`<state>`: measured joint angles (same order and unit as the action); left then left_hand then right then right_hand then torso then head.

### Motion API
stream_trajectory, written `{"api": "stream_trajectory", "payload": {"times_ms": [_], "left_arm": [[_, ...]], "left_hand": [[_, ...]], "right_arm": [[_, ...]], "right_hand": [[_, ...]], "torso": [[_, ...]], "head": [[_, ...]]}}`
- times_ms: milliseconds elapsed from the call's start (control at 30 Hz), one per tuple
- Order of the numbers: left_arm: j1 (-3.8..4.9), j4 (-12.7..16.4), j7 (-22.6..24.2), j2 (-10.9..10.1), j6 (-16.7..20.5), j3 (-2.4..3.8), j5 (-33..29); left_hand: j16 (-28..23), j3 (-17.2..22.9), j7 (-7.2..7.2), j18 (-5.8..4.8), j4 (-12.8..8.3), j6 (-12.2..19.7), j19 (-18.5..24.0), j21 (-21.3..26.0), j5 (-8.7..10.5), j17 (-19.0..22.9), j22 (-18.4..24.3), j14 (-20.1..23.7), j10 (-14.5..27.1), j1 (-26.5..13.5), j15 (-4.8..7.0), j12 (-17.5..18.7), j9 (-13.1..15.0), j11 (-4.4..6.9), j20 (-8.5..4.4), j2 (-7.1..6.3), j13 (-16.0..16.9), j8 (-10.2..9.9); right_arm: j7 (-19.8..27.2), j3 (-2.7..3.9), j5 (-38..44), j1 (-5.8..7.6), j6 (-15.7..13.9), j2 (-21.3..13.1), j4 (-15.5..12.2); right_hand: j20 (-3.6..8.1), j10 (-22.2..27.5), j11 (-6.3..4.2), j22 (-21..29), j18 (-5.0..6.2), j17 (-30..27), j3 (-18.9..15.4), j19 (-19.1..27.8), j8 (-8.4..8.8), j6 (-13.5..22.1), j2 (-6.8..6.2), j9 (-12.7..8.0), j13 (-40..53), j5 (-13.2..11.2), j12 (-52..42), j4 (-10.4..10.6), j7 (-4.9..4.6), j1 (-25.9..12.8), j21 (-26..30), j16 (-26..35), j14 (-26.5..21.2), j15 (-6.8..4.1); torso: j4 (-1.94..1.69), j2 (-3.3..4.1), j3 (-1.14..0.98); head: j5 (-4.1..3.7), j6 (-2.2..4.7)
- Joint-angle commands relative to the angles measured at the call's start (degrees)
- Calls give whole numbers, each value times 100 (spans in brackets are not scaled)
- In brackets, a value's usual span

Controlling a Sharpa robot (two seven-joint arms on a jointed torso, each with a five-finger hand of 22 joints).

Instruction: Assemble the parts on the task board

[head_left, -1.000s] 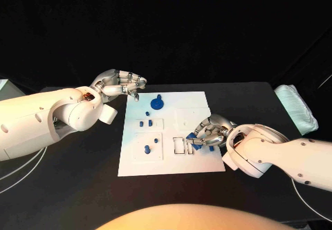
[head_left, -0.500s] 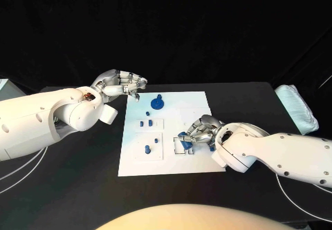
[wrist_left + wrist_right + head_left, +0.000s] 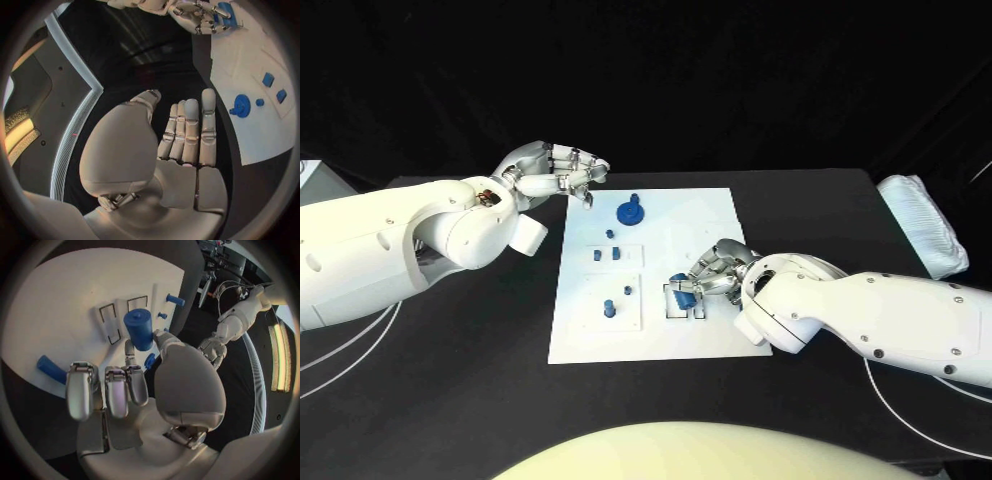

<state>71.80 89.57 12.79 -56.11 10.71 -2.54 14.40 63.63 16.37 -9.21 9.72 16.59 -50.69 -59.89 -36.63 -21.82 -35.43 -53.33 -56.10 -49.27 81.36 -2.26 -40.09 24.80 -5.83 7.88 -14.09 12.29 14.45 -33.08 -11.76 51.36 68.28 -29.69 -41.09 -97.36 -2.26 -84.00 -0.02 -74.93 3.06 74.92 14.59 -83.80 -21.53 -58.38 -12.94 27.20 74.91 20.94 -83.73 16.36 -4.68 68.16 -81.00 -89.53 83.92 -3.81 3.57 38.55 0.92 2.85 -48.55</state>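
The white task board (image 3: pixel 697 225) lies mid-table. My right hand (image 3: pixel 714 274) hovers over its near right part and pinches a blue cylinder (image 3: pixel 139 329) between thumb and finger, just above two rectangular slots (image 3: pixel 109 322). That cylinder (image 3: pixel 682 294) sits low over the slots (image 3: pixel 674 304). A second blue cylinder (image 3: pixel 51 369) lies on the board by the hand. A round blue part with a knob (image 3: pixel 630 212) stands at the far end, and small blue pegs (image 3: pixel 604 254) stand on the left side. My left hand (image 3: pixel 561 172) hangs by the board's far left corner, its fingers (image 3: pixel 187 132) loosely curled, holding nothing.
A pale padded bundle (image 3: pixel 924 238) lies at the table's right edge. A light object (image 3: pixel 309 175) sits at the far left edge. Cables (image 3: pixel 336 355) trail beside my left arm. Bare black table (image 3: pixel 473 400) lies in front of the board.
My right hand has moved slightly left and down with the blue cylinder, still over the rectangular slots. The left hand has stayed put.
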Motion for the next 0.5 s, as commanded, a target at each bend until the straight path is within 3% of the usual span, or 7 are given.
{"api": "stream_trajectory", "payload": {"times_ms": [33, 500], "left_arm": [[3, 22, 55, 4, -83, 4, -45], [3, 24, 40, -18, -90, 4, -54]], "left_hand": [[-33, -5, -1, 77, -1, 17, -28, 31, 16, -10, 5, -38, 12, 5, -12, 12, 9, -11, 2, 59, 9, 40], [-33, -5, -1, 77, -1, 17, -28, 31, 16, -10, 5, -38, 12, 5, -12, 12, 9, -11, 2, 59, 9, 40]], "right_arm": [[-131, -21, -28, -33, 195, 17, -14], [-86, -24, 67, -53, 254, -59, -130]], "right_hand": [[29, -224, -28, -833, -79, 1417, 42, -304, -12, -69, 45, 2, 988, -19, 31, 3, 63, -22, 32, -9, 588, -24], [29, -226, -28, -834, -79, 1413, 52, -304, -13, -66, 38, 2, 992, -33, 28, -7, 64, -18, 33, -7, 587, -24]], "torso": [[6, -9, 0], [10, -4, -4]], "head": [[7, -8], [44, -6]]}}
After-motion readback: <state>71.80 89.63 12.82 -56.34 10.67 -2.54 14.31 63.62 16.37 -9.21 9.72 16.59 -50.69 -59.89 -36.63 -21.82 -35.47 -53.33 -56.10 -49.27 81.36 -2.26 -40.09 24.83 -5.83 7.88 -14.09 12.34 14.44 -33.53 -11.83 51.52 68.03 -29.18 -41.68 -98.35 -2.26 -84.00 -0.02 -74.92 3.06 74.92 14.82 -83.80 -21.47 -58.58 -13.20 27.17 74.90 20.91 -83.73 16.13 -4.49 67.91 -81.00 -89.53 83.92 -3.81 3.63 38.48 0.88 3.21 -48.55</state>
